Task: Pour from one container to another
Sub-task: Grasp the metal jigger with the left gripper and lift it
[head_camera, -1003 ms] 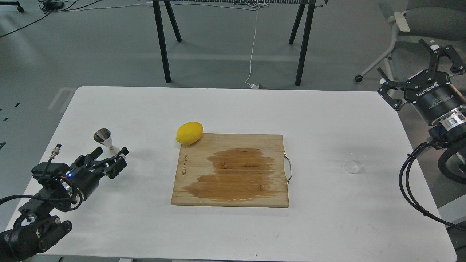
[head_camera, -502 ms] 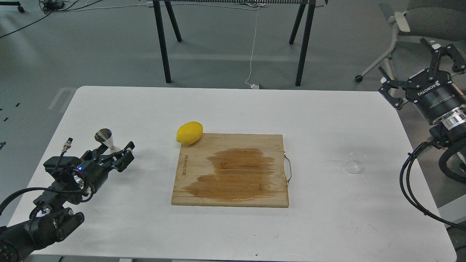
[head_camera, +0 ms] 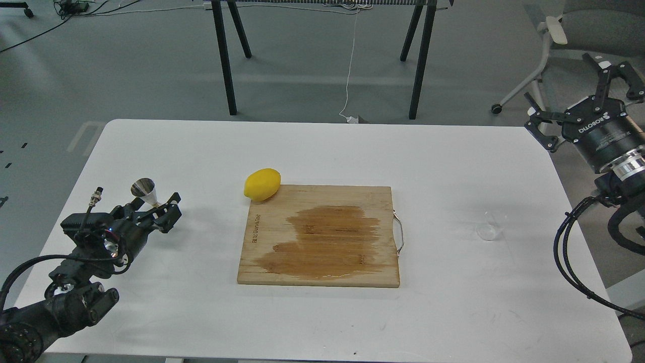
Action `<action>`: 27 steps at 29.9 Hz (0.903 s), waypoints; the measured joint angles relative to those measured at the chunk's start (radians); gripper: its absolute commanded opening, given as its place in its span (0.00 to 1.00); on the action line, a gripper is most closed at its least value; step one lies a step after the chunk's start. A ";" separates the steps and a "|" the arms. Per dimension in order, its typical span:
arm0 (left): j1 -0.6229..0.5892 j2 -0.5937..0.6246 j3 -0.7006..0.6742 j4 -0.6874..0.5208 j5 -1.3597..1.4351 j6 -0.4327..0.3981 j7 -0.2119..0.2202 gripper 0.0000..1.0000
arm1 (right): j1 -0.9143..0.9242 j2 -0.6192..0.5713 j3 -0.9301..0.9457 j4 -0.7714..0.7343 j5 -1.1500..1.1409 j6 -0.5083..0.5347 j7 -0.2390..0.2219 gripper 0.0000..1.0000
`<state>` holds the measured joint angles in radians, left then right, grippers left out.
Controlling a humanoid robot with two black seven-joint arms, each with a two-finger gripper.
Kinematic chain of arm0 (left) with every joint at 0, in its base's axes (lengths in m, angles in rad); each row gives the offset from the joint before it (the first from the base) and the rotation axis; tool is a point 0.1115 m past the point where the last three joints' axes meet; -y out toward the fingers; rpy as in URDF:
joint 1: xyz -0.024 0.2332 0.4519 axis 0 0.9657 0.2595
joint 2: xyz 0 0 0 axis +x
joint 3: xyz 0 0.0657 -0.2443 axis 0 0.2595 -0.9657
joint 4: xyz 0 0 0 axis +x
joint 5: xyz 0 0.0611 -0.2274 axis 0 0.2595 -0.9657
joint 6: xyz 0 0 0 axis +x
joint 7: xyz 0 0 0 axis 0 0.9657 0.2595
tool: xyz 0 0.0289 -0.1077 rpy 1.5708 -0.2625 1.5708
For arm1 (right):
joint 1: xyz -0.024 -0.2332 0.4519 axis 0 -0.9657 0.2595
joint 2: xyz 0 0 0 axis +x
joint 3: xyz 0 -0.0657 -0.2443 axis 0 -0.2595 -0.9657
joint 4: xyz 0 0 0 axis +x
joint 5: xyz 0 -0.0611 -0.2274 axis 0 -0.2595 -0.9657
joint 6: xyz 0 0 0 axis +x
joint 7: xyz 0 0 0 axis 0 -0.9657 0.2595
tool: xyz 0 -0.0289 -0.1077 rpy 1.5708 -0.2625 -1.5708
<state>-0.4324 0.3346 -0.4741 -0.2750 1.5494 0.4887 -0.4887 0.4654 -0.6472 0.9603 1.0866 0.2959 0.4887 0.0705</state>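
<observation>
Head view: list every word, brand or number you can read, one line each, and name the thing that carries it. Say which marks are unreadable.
"ROBOTIQ", white letters seen upside down, on the body of the right gripper.
Burned-in text running sideways on the left edge of the cutting board: too small to read.
Smaller white lettering beside the brand name: too blurred to read.

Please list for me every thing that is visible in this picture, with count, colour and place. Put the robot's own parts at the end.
table: 1, white, fills the middle of the view
cutting board: 1, light wood with a dark wet-looking patch, table centre
lemon: 1, yellow, at the board's far left corner
jigger: 1, shiny steel, upright, left side of the table
clear cup: 1, see-through, upright, right side of the table
black table legs: several, on the grey floor behind
chair: 1, grey, far right corner
left hand: 1, black, at the jigger's base
right hand: 1, black, open, raised beyond the table's right edge
</observation>
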 measured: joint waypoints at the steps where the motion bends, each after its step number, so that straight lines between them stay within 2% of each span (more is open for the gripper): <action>1: -0.001 -0.003 0.000 0.006 0.000 0.000 0.000 0.57 | 0.000 0.000 0.000 0.000 0.000 0.000 0.000 0.99; 5: -0.011 -0.021 0.000 0.043 0.000 0.000 0.000 0.42 | -0.002 0.000 0.000 0.002 0.000 0.000 0.000 0.99; 12: -0.017 -0.032 0.000 0.064 0.005 0.000 0.000 0.06 | -0.007 0.000 0.000 0.002 0.000 0.000 0.000 0.99; 16: -0.023 -0.032 0.013 0.065 0.006 0.000 0.000 0.02 | -0.009 0.000 0.005 0.000 0.000 0.000 0.000 0.99; 22: -0.035 -0.027 0.026 0.049 0.003 0.000 0.000 0.02 | -0.010 0.000 0.008 -0.003 0.000 0.000 0.000 0.99; 27: -0.128 -0.015 0.026 -0.050 0.005 0.000 0.000 0.02 | -0.010 0.001 0.024 -0.007 0.001 0.000 0.000 0.99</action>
<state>-0.5607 0.3193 -0.4479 -0.3252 1.5548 0.4886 -0.4887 0.4555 -0.6460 0.9842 1.0793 0.2970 0.4887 0.0705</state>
